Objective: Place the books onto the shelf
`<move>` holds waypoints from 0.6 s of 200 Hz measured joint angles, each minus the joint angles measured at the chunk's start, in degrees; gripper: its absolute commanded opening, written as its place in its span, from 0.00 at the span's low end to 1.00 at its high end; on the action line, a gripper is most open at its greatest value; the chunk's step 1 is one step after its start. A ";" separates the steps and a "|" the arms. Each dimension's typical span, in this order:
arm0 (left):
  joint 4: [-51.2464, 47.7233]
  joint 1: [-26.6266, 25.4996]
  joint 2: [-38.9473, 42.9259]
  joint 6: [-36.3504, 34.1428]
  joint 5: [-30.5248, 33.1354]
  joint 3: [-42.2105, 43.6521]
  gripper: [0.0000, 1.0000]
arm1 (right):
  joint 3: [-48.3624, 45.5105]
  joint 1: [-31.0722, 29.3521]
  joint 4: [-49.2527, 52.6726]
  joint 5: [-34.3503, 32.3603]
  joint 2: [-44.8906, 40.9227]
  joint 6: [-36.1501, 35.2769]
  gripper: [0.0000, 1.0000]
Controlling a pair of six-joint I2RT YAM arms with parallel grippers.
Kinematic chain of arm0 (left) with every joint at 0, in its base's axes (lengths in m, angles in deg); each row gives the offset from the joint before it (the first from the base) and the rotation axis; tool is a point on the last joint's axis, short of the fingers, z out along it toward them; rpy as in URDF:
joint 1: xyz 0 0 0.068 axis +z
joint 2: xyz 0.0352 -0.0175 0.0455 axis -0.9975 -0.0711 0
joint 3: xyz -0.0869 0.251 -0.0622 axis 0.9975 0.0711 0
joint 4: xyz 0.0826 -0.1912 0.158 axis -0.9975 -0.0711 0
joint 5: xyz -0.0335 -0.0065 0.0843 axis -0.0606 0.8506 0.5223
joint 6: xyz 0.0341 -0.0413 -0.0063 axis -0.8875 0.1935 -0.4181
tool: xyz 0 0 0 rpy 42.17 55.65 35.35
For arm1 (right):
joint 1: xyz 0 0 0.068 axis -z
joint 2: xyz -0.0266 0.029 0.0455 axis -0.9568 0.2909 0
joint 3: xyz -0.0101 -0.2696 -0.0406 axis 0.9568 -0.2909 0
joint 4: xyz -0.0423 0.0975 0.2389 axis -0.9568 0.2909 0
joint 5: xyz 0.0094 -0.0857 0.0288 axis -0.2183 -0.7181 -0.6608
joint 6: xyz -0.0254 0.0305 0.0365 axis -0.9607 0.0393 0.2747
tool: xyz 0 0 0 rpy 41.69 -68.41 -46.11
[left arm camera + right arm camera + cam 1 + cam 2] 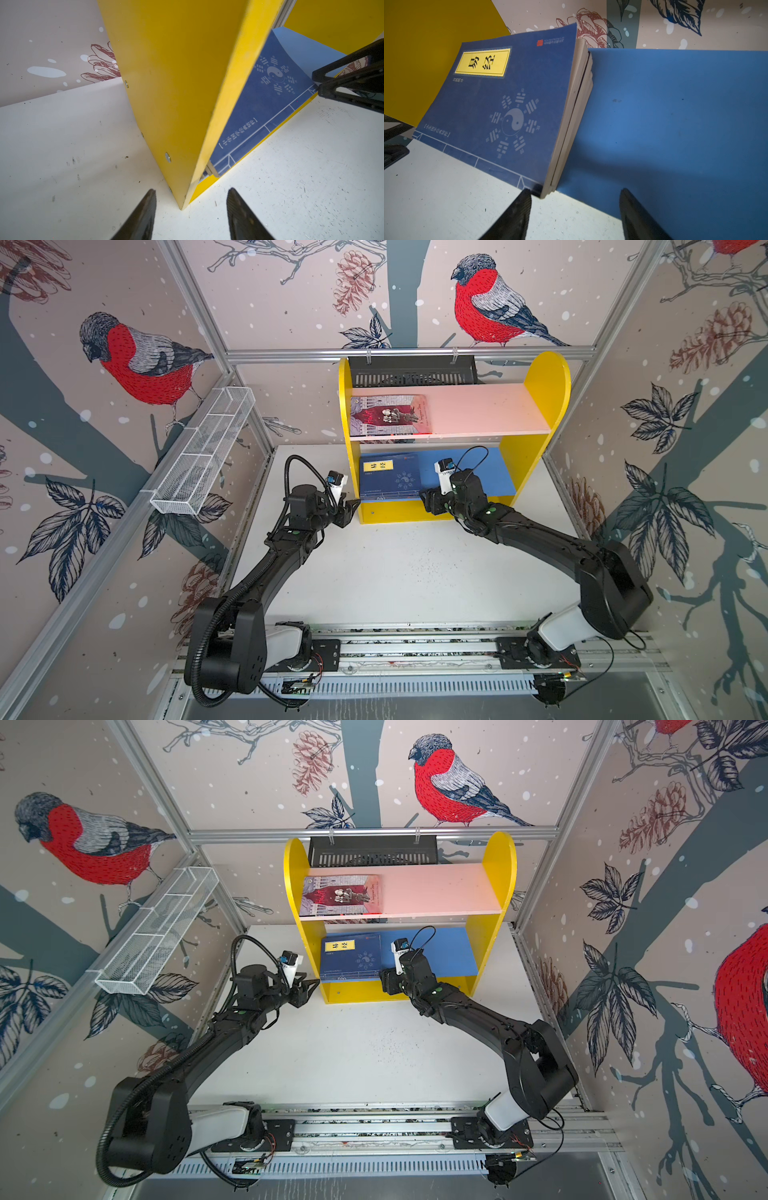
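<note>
Hovering at the near corner of the navy stack (500, 108), my right gripper (575, 192) has its jaws well apart and nothing between them. One fingertip (525, 199) sits just at that corner, though I cannot tell whether it touches. I judge it is there to nudge or square the pile, not to lift it.

My left gripper (191, 190) is also parted and empty. Its jaws stand either side of the lower front edge of the shelf's yellow side panel (176, 83), apart from it. My guess is that this arm is steadying the unit against any push from the other side.

The stack lies flat on the blue lower board (675, 124), tucked against that same panel. Its front edge seems level with the board's front, or a shade past it. The top cover is navy with a yellow title label and a pale trigram ring. Cream page edges show several thin volumes beneath, but I cannot count them surely.

In both top views the red and grey book (388, 414) lies flat on the pink upper board (478, 406), at the same end of the shelf (548, 381). No book shows on the table (395, 572).
</note>
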 measured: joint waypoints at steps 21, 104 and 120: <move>0.04 -0.04 -0.35 0.02 0.13 0.00 0.55 | 0.39 -0.11 0.28 -0.04 0.42 -0.04 0.68; 0.57 -0.68 -1.07 0.20 1.22 0.00 0.55 | 1.53 -0.24 1.95 -0.46 0.74 -0.50 0.68; 1.09 -0.72 -1.18 0.22 1.64 0.00 0.54 | 2.01 -0.24 2.10 -0.52 1.03 -0.79 0.68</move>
